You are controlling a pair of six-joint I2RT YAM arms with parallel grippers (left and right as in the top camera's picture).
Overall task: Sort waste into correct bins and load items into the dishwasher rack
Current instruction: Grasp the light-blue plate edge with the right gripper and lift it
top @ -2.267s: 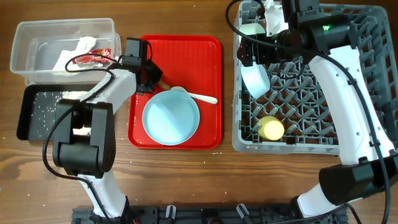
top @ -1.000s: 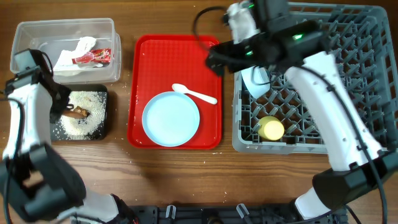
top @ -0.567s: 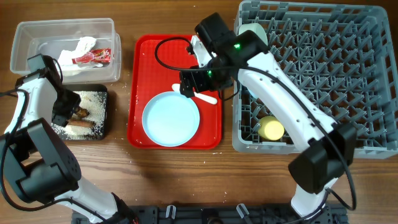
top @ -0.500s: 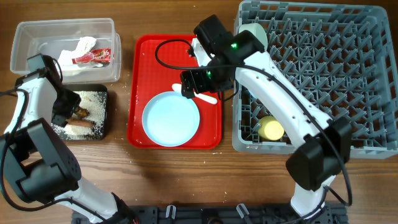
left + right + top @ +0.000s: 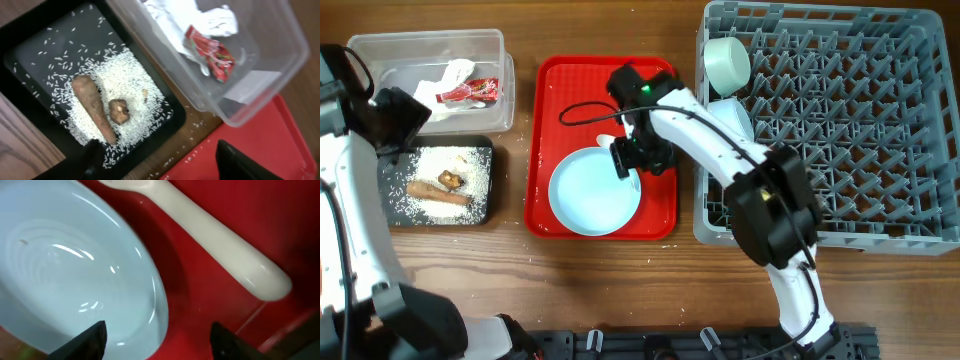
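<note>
We see the pale blue plate [image 5: 590,195] lying flat on the red tray [image 5: 560,95], toward the tray's near edge. The white spoon [image 5: 215,245] rests on the tray just beside the plate's far rim, apart from it by a thin strip of red. The right gripper [image 5: 159,330] hangs low over this spot with its fingers spread wide and nothing between them, one by the plate's rim and the other over bare tray near the spoon's handle. To the right of the tray stands the grey dishwasher rack [image 5: 880,100]. One pale bowl [image 5: 727,62] lies tipped on its side in the rack's far left corner, and a second bowl [image 5: 735,118] sits just nearer, partly hidden by the right arm. On the tray's other side, the clear tub [image 5: 380,60] holds the crumpled napkin [image 5: 445,78] with the red wrapper [image 5: 472,92] lying on it. Just in front of the tub, the black tray [image 5: 30,55] carries a spread of rice grains [image 5: 130,85]. On the rice lie the brown stick [image 5: 92,115] and, touching its side, the dark lump [image 5: 119,111]. The left gripper [image 5: 157,147] hovers above the black tray's edge, fingers parted and empty.
</note>
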